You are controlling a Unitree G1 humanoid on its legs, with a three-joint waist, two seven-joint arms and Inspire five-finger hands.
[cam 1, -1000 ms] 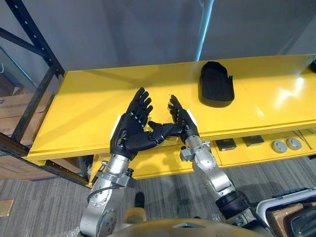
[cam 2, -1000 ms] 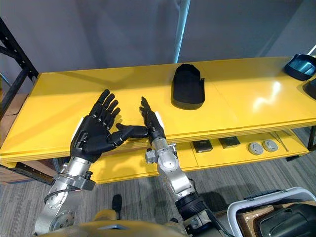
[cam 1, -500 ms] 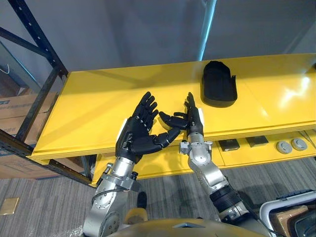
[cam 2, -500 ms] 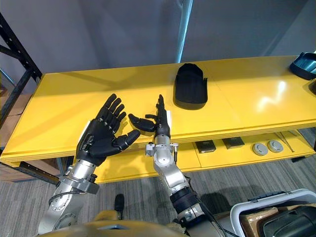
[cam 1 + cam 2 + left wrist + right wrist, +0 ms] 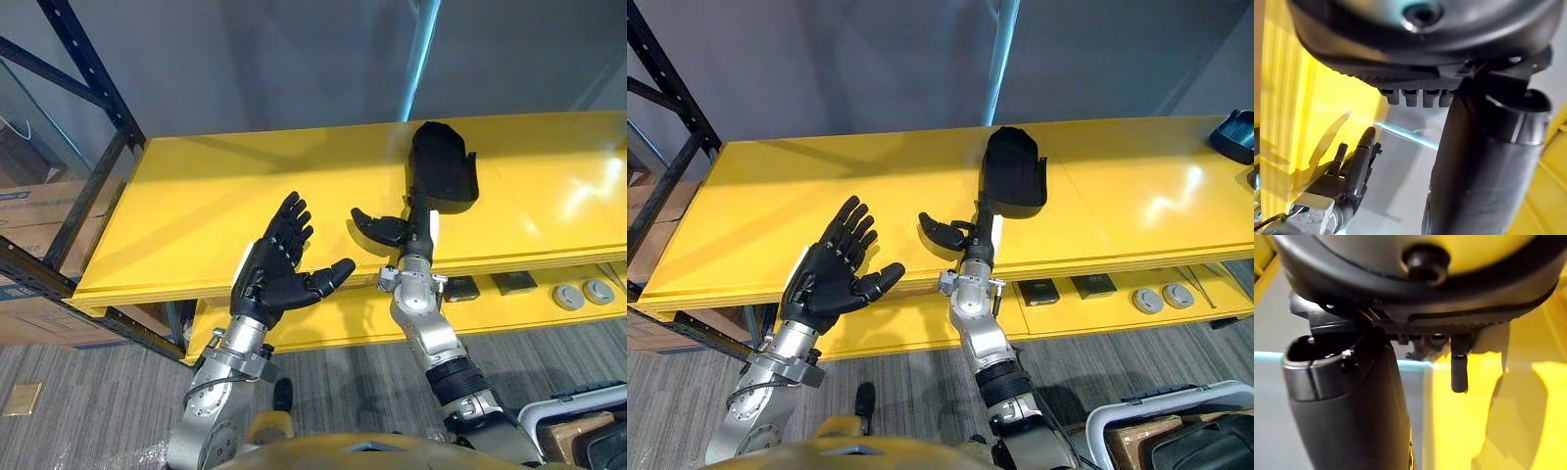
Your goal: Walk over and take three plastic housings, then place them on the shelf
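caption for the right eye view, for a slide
Open left hand and right hand before the yellow shelf, the right one close to the black plastic housing on it.

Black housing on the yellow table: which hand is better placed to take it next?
Right, probably. The right hand is open, its straight fingers pointing at the black housing and its near end. The left hand, open with palm facing right, is farther left, over the yellow table and its front edge.

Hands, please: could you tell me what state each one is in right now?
Left hand: open, empty.
Right hand: open, empty, fingers straight, pointing at the housing.
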